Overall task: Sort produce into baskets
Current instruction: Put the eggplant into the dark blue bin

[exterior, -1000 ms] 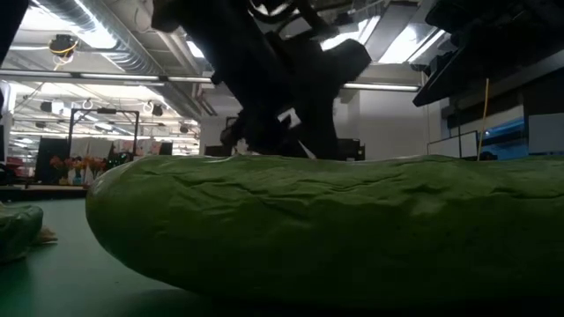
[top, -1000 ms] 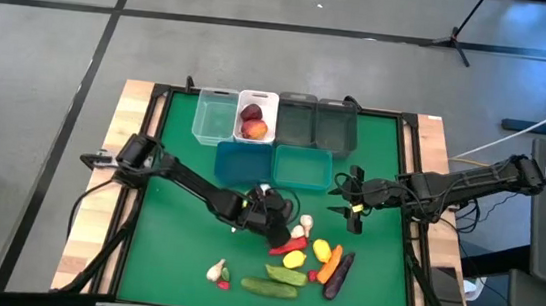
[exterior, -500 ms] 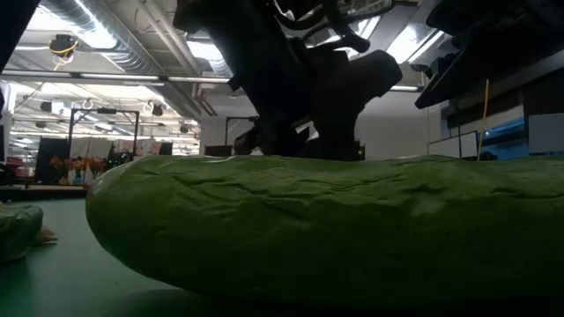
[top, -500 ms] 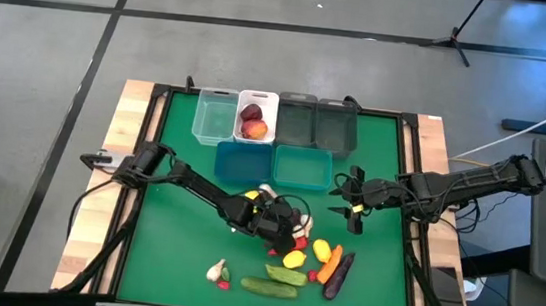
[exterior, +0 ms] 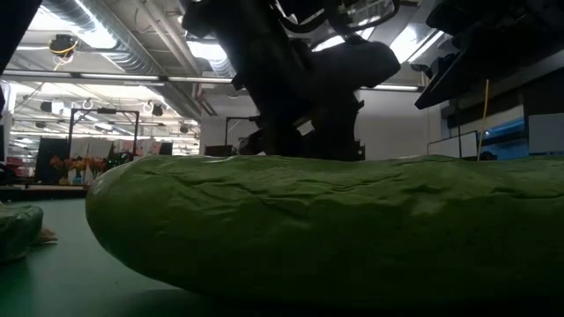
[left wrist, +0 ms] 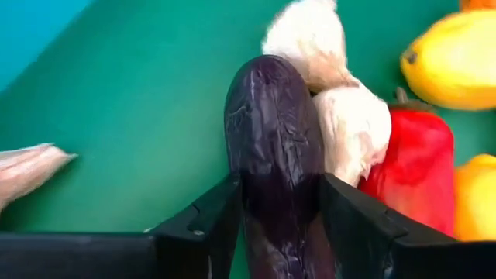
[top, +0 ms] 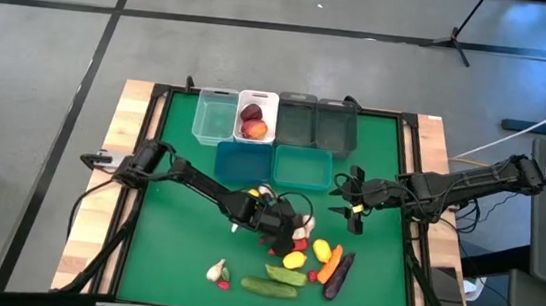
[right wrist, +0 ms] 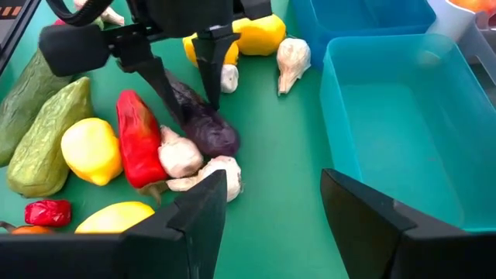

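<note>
A green worktop (top: 170, 234) carries six bins at the far side: clear (top: 214, 117), white (top: 255, 117), two smoky grey (top: 316, 124), with blue (top: 244, 161) and teal (top: 303, 166) in front; nearer lie lemons (top: 322, 249), garlic (top: 217, 269), cucumbers (top: 268, 287), a red pepper (right wrist: 136, 139) and eggplants (top: 339, 275)

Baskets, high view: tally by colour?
clear basket: 1
white basket: 1
dark grey baskets: 2
blue basket: 1
teal basket: 1
Total: 6
</note>
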Tool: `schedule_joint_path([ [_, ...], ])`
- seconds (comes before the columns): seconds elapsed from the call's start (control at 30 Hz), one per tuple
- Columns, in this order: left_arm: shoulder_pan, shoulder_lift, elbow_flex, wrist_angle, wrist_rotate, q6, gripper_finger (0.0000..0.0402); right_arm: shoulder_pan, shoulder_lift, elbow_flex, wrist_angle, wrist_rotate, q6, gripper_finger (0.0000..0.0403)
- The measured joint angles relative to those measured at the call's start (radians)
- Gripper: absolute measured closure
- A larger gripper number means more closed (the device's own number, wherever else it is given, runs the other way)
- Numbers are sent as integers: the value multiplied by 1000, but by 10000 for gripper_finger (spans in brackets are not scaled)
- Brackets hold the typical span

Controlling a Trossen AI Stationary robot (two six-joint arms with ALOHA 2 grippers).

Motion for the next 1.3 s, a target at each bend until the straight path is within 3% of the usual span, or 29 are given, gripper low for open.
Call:
schedule_joint_path([
  [0.4,16,-10,-1,-4,30,47,314,0,0,0,0,3,0,194],
  [1.0,27,-49,-5,-40,16,95,322,0,0,0,0,3,0,194],
  [1.3,39,-173,-5,-64,-30,175,349,0,0,0,0,3,-2,194],
])
